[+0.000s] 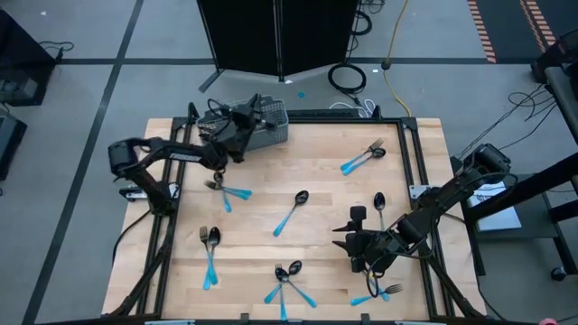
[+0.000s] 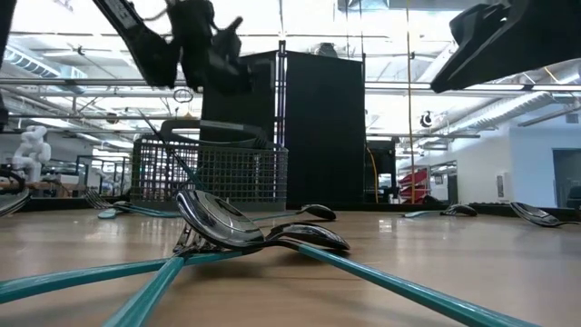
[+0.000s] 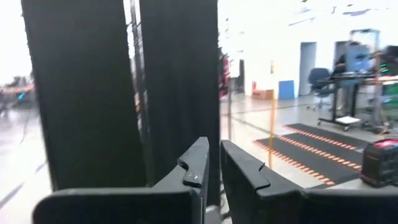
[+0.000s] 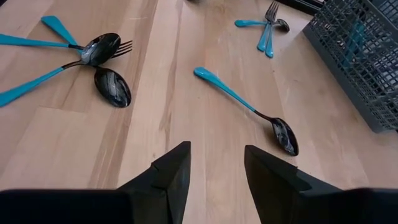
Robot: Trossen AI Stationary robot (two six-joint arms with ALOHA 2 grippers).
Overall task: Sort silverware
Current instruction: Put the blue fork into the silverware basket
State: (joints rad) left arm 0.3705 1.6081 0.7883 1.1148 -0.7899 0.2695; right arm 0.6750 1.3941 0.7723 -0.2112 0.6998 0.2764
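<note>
Nearest the low camera lay a crossed cluster of spoons and a fork (image 2: 227, 232), dark heads stacked and light-blue handles fanning toward the lens; from above this was the pile at the counter's near edge (image 1: 287, 278). The silverware was scattered over the wooden counter (image 1: 325, 171) in several such groups: a fork and spoon near the far right corner (image 1: 363, 158), a lone spoon in the middle (image 1: 291, 212), a fork and spoon pair at the left (image 1: 209, 251), a crossed set by the left arm (image 1: 226, 191), and more at the near right (image 1: 377, 294). None looked sorted yet, though a light-blue shape showed through the mesh of the grey wire basket (image 4: 357, 53).

The left pincer (image 1: 237, 126) hung above that basket (image 1: 262, 126) at the counter's far left, lifted well clear of the wood. Its fingers (image 3: 196, 168) stood only a narrow gap apart with nothing visible between them, and pointed about level, out toward the room.

The right pincer (image 4: 214, 165) hovered low over bare wood at the near right, fingers parted about halfway and empty. It faced the lone spoon (image 4: 249, 109), probably its next pick, since that one lay apart from the tangles and would be easiest to take cleanly.
</note>
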